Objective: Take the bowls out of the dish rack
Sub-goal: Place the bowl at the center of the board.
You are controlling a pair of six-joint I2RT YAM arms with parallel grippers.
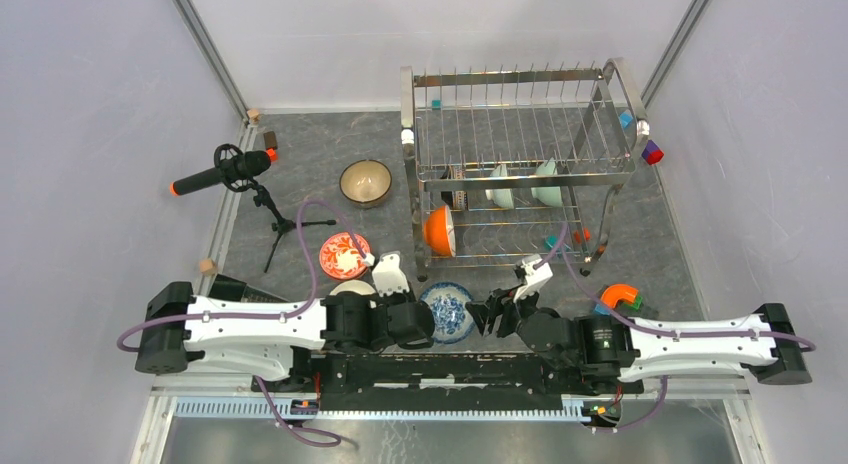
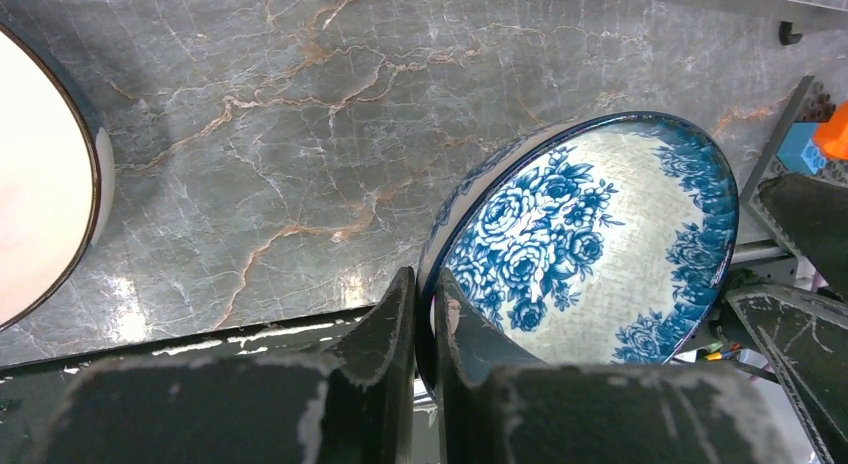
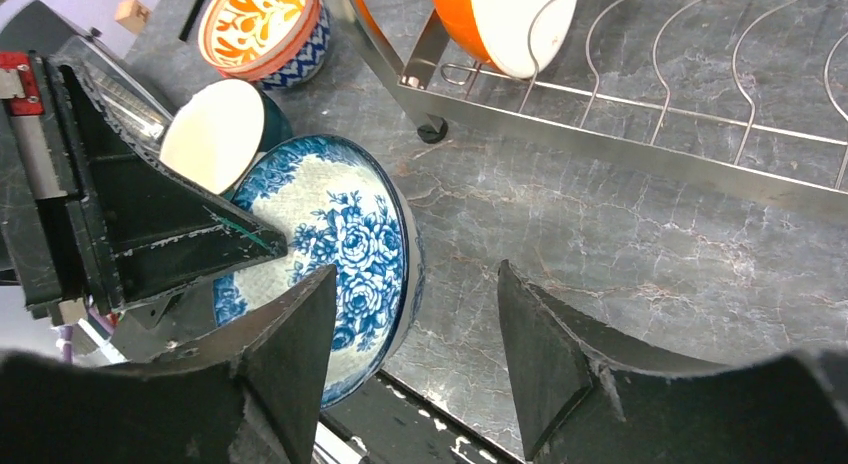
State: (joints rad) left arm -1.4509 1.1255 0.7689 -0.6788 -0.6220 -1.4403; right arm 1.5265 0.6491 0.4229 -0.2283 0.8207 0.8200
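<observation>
We read this as a robotics lab test cell, not a real kitchen. A left arm (image 1: 250,324) & right arm (image 1: 690,344), w/ purple cables (image 1: 312,246), sit on a black rail (image 1: 430,369) at the bench's near edge. Plain pale panels (image 1: 90,104) in an alu. frame (image 1: 208,46) box it in. A mic (image 1: 222,171) on a mini tripod (image 1: 283,224) stands on the marble-look mat (image 1: 320,144). The dish rack (image 1: 520,79) & bowls (image 1: 365,182) look like props, w/ coloured blocks (image 1: 652,152) at the rack's corners.
</observation>
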